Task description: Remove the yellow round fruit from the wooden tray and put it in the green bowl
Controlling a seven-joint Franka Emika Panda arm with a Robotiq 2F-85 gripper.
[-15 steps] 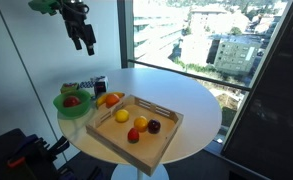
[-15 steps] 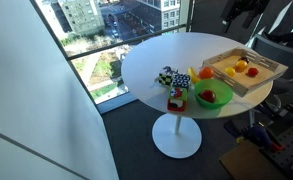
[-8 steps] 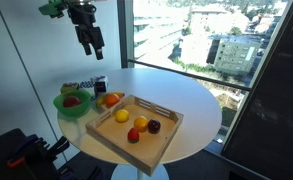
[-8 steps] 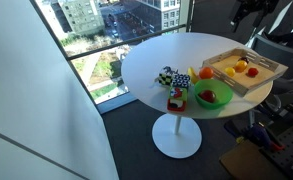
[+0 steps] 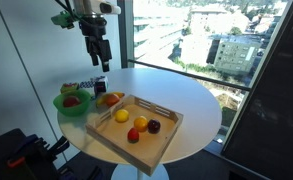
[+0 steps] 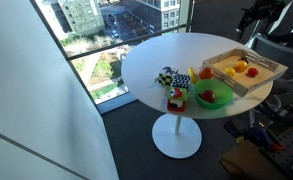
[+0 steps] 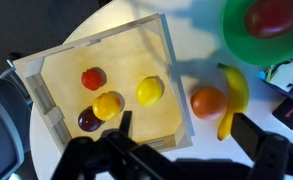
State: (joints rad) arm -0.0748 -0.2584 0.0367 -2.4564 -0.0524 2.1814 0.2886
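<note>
The yellow round fruit (image 5: pixel 122 115) (image 7: pixel 150 90) lies in the wooden tray (image 5: pixel 136 144) (image 6: pixel 258 83) (image 7: pixel 116 45), with an orange-yellow fruit (image 7: pixel 107 104), a red fruit (image 7: pixel 93 78) and a dark fruit (image 7: pixel 88 120). The green bowl (image 5: pixel 74 107) (image 6: pixel 212 98) (image 7: pixel 246 45) stands beside the tray and holds a red fruit (image 7: pixel 272 16). My gripper (image 5: pixel 103 61) (image 7: pixel 181 140) hangs open and empty high above the table, over the tray's edge.
An orange (image 7: pixel 208 100) and a banana (image 7: pixel 233 98) lie on the white round table (image 5: pixel 191 100) between tray and bowl. Small dark and patterned objects (image 6: pixel 168 78) lie near the bowl. A window wall runs behind the table.
The gripper has moved across from above the bowl side toward the tray and come down a little. It stays open. Nothing on the table has moved.
</note>
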